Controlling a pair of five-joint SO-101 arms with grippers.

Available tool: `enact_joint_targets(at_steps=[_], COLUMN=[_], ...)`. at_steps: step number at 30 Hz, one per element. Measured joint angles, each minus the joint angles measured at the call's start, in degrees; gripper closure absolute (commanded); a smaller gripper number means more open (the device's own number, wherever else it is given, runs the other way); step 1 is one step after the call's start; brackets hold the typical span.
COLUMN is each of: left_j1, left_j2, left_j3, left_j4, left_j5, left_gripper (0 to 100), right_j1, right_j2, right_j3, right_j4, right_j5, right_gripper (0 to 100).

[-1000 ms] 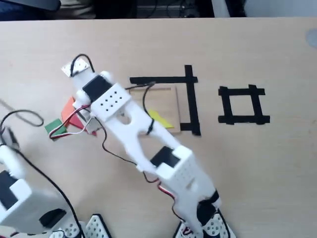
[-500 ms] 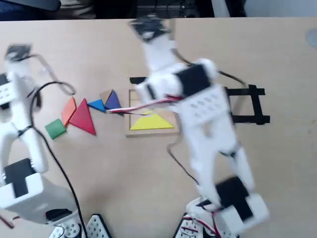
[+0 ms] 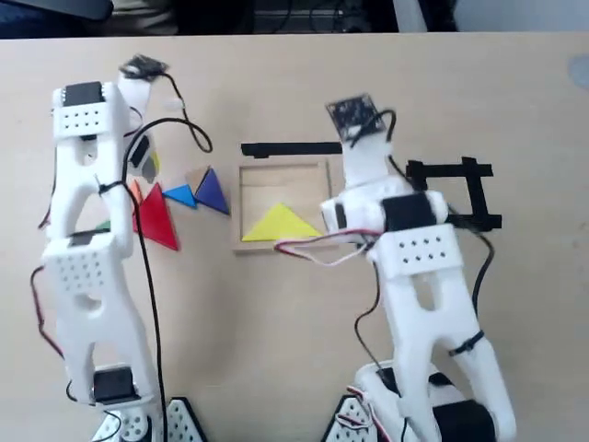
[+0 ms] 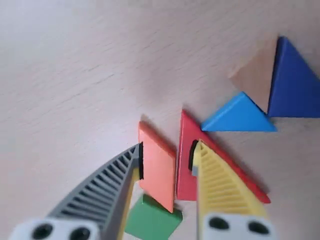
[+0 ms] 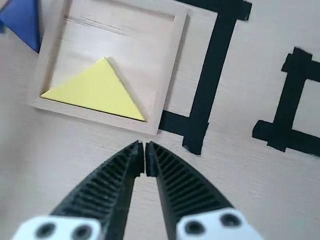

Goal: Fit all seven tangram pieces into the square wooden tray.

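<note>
Over to the square wooden tray in the middle of the table: pale wood, a shallow raised rim, one piece inside. That's the big yellow triangle, lying flat, its long edge along the rim nearest the arms and its apex pointing to the far side. It fills the near half of the tray floor, and the far half is bare wood. Black tape runs beside the tray's far edge and right edge.

The right gripper hangs just off the tray's near rim, its black fingers pressed together with nothing between them.

On the left sit the loose pieces. The left gripper is partly open over the orange parallelogram, the grey finger at one long edge, the yellow finger over the red triangle right beside it. The orange piece's long axis runs along the line of the fingers. A green square touches its end. Beyond them, a light blue triangle meets the red one's edge, with a tan triangle and a dark blue triangle side by side behind it.
</note>
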Motion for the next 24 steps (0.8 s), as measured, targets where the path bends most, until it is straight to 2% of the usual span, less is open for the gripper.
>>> enact_joint_targets(at_steps=[6, 11, 16, 20, 24], left_j1=[0.00, 0.00, 0.97, 1.58, 1.67], left_j2=[16.70, 26.20, 31.82, 32.79, 32.79], left_j3=[-24.53, -39.12, -44.84, -46.42, -46.51], left_j4=[7.12, 7.47, 7.82, 8.53, 8.53], left_j5=[-3.08, 3.08, 3.69, 1.14, -1.67], left_gripper=[82, 82, 82, 82, 82], right_j1=[-0.18, -5.80, -7.47, -8.79, -16.53], right_j2=[-1.58, -1.58, -1.58, -1.58, -1.58], right_j3=[5.63, 10.20, 12.48, 12.48, 13.36], right_j4=[-3.43, -6.68, -9.76, -10.29, -11.87], right_j5=[-4.22, -4.57, -4.57, -4.66, -1.76], right_gripper=[98.6, 98.6, 98.6, 98.5, 98.5])
